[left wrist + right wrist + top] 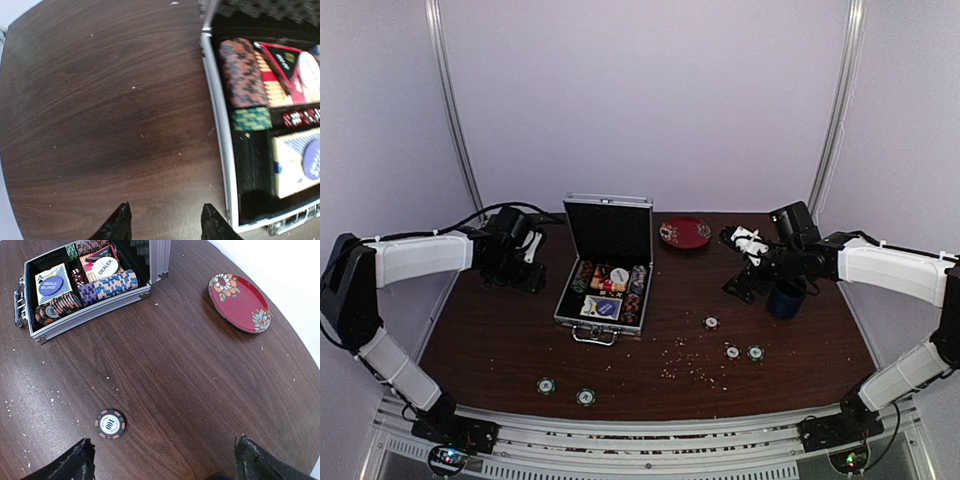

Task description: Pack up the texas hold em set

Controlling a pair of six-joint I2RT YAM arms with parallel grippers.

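The silver case (576, 322) lies open in the middle of the table, its lid (608, 228) upright. Inside are rows of chips (107, 286), two card decks (51, 282), red dice (300, 117) and a dealer button (105, 267). Loose chips lie on the table at the right (711, 322), (732, 352), (755, 352) and near the front (546, 385), (585, 397). My left gripper (165, 220) is half open over bare wood just left of the case rim (216, 125). My right gripper (165, 455) stands wide open, with a "100" chip (110, 423) near its left finger.
A red flowered plate (684, 232) sits behind and to the right of the case. A dark blue mug (786, 298) stands under my right arm. Pale crumbs (690, 365) are scattered across the wood in front of the case. The table's straight edge runs past the plate.
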